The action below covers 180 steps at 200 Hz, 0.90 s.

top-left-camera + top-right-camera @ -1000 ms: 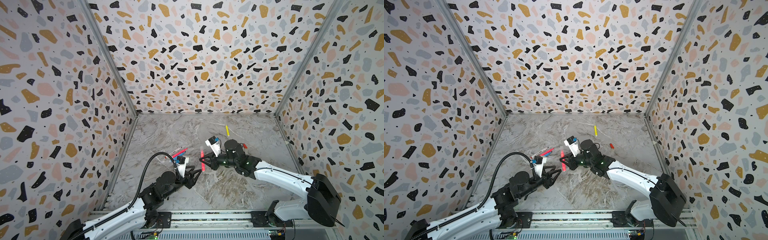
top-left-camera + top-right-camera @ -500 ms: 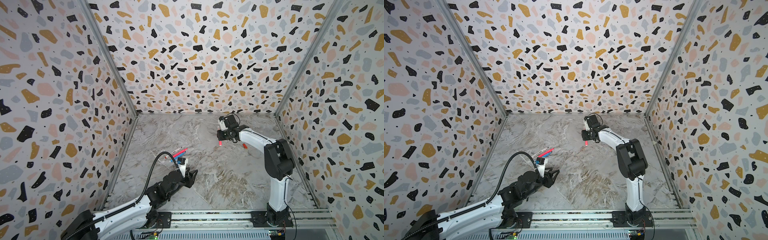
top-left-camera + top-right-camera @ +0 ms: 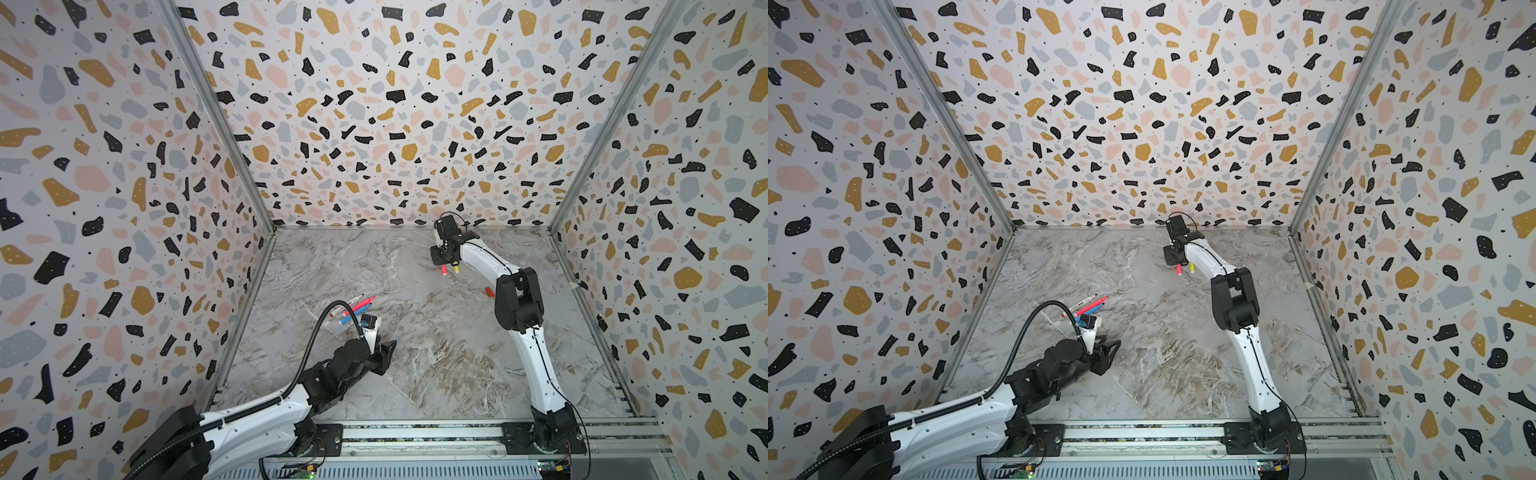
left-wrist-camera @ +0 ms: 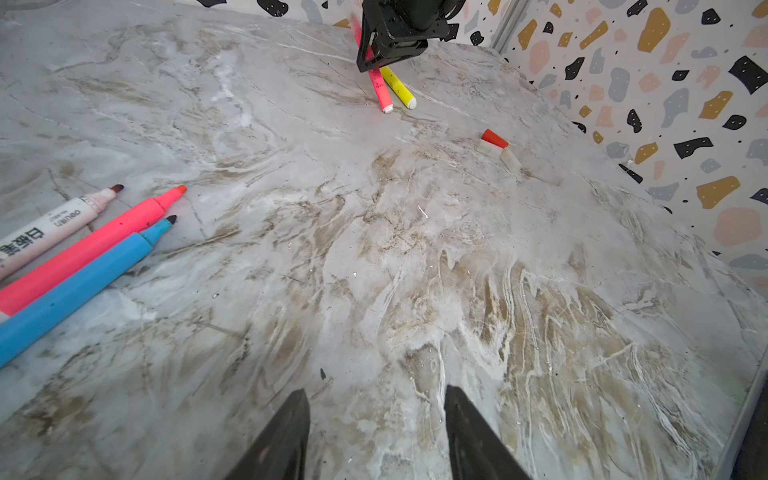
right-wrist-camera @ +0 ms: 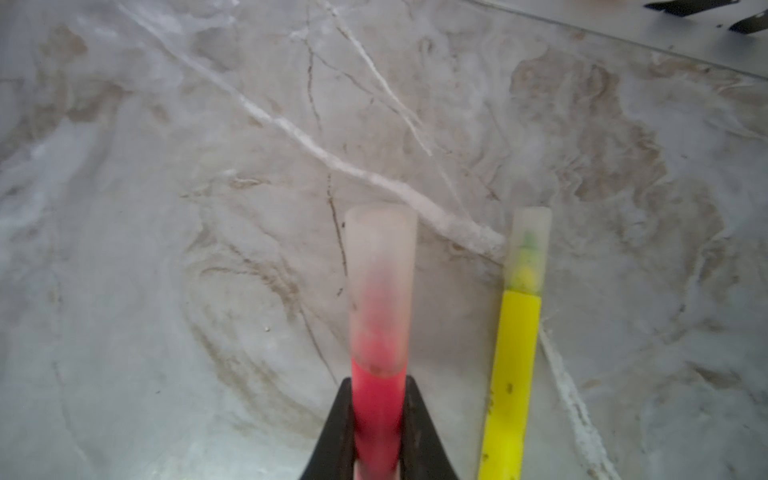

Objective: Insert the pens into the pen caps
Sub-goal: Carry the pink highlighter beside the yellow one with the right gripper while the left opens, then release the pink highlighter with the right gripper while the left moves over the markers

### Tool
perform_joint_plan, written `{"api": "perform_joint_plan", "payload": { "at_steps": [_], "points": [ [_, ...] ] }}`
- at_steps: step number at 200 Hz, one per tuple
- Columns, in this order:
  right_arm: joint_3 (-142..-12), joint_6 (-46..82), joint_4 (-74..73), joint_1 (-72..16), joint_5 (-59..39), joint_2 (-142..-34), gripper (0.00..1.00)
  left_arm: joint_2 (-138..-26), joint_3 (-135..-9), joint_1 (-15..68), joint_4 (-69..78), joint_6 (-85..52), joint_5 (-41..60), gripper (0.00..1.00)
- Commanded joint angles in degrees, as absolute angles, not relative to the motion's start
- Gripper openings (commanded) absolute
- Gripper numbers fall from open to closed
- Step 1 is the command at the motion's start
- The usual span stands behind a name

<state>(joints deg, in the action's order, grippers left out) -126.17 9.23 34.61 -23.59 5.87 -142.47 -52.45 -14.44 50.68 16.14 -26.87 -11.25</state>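
A pink-red plastic pen (image 5: 377, 415) with a frosted cap (image 5: 380, 270) is clamped in the right tool (image 5: 378, 380), lower centre of the right wrist view. A capped yellow plastic pen (image 5: 515, 353) lies just beside it on the marbled grey table (image 5: 166, 208). The left tool (image 4: 376, 390) is seen partly open and empty.

The marbled grey surface (image 3: 419, 340) carried three uncapped pens side by side near its left edge: a white pen (image 4: 50, 224), a pink pen (image 4: 95, 245) and a blue pen (image 4: 70, 286); a capped yellow pen (image 4: 398, 86) lay toward the back; a red cap (image 4: 494, 138) sat just beside two pale caps (image 4: 510, 159) further right.
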Motion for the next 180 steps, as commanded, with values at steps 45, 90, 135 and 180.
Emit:
{"api": "perform_joint_plan", "payload": {
  "at_steps": [45, 90, 135, 180],
  "points": [
    [-128.3, 7.4, 37.9, -22.0, 9.4, -142.9, 0.21, -53.2, -16.4, 50.2, 19.5, -26.0, -11.3, 0.53],
    [-126.5, 7.7, 36.9, -22.1, 9.9, -138.9, 0.39, -52.2, -16.9, 50.0, 18.3, -26.0, -11.3, 0.53],
    [-119.4, 8.1, 33.9, -22.5, 10.2, -130.5, 0.41, -51.6, -18.2, 49.6, 16.5, -25.5, -11.9, 0.53],
    [-93.8, 7.5, 17.8, -23.8, -0.7, -109.7, 0.54, -56.5, -23.8, 42.8, 10.1, -24.0, -7.3, 0.53]
  ]
}}
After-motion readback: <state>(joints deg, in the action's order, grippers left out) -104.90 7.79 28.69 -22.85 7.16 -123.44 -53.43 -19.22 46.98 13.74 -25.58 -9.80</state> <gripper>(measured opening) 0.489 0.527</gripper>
